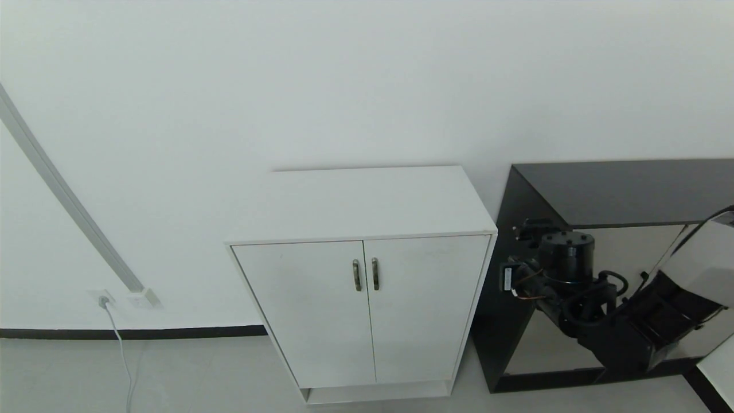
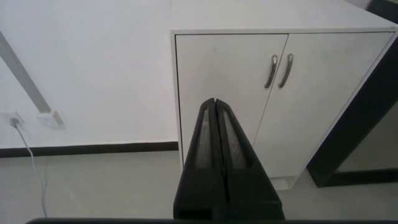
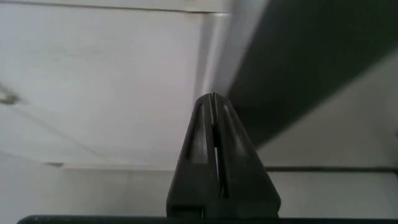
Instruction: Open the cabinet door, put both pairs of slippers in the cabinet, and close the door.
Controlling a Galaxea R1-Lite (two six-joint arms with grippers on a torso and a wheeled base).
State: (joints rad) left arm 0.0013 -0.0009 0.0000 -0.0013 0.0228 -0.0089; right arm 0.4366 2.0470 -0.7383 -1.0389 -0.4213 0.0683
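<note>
Pale grey smooth floor (image 1: 189,378), three things on it.
A white two-door cabinet (image 1: 367,310), doors shut, stands on a low plinth; a black glossy side unit (image 1: 499,321) stands just beside it (sides nearly touching), and a thin white cable (image 1: 127,373) trails down well apart.

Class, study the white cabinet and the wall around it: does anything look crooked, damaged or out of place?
Nothing stands out. The cabinet stands upright against the wall, both doors shut and flush, the two handles straight and side by side.
</note>
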